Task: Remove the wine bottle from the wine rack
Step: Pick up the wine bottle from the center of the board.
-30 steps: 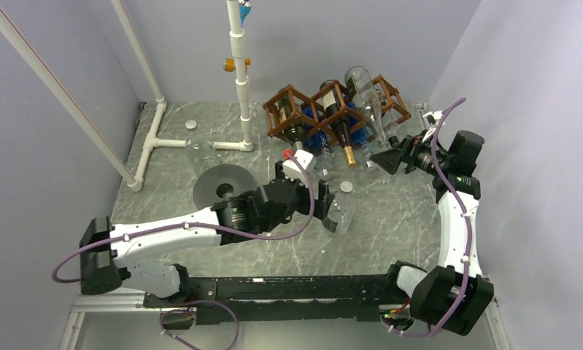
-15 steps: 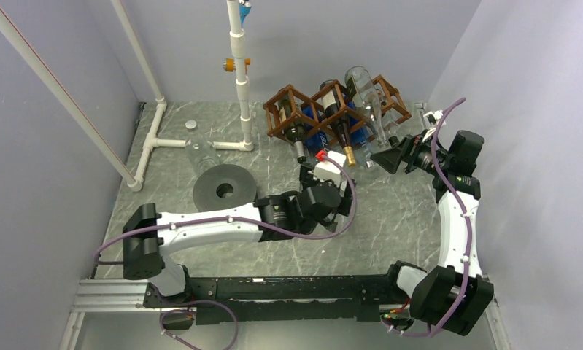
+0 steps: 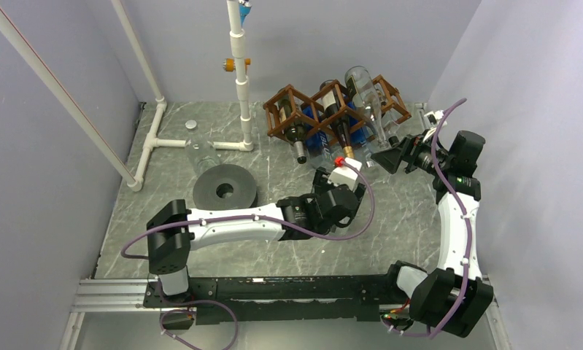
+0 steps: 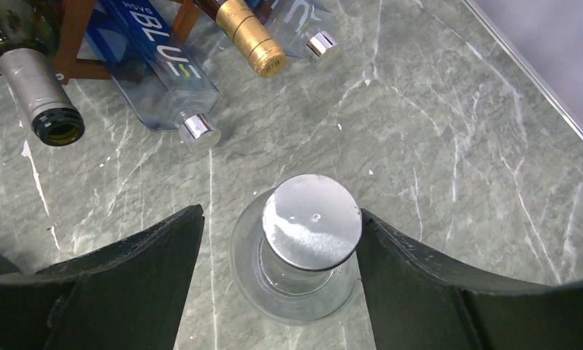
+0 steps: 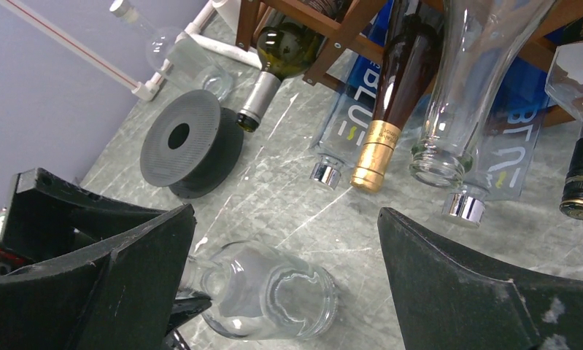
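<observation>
a grey-green marbled surface point(image 3: 405, 219) sits between pale lilac walls point(image 3: 346, 36), with a white pipe frame point(image 3: 238, 80) at the back left and a black disc point(image 3: 241, 191) lying flat in front of it. the wine rack point(image 3: 311, 109) stands at the far edge, right of centre, with bottles poking neck-first out of its cells toward the arms, among them a green bottle point(image 4: 40, 95) with a grey foil neck and a gold-foil bottle point(image 4: 248, 33). the clear bottle point(image 4: 295, 292) with a silver cap is off the rack, near its front, between the fingers of the left tool point(image 4: 281, 213). those fingers stand apart, one close against the cap, the other with a gap beside the glass. the right tool point(image 5: 284, 215) hangs wide apart near the rack's right end, holding nothing
</observation>
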Motion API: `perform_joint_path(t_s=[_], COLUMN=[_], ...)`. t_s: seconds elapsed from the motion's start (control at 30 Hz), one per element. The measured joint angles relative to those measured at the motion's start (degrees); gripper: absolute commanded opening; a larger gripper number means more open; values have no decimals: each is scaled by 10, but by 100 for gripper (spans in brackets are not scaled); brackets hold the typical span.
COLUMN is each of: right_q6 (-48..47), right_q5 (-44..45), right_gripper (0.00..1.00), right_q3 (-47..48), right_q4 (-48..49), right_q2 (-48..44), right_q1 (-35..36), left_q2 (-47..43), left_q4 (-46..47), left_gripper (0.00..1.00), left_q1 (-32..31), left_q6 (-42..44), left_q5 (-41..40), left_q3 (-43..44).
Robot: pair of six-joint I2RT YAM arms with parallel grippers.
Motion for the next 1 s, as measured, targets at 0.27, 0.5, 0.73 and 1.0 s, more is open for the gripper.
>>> perform_joint_path(t_s=[0.27, 0.5, 0.73, 1.0], right_q6=[0, -1, -1, -4], right_q5=[2, 2, 5, 11], right_gripper=[99, 99, 99, 99], right_q3=[0, 0, 0, 0], right_q4=[0, 0, 0, 0], right_q2=[-1, -1, -1, -1], right_q1=[0, 0, 0, 0], left_q2=[29, 39, 43, -1], left_q4=[2, 9, 23, 40], left_gripper=[71, 48, 2, 0], left_q1=[4, 5, 5, 5], left_q6=[-2, 0, 5, 29], left_q5=[7, 12, 19, 34], left_q3=[6, 6, 7, -45])
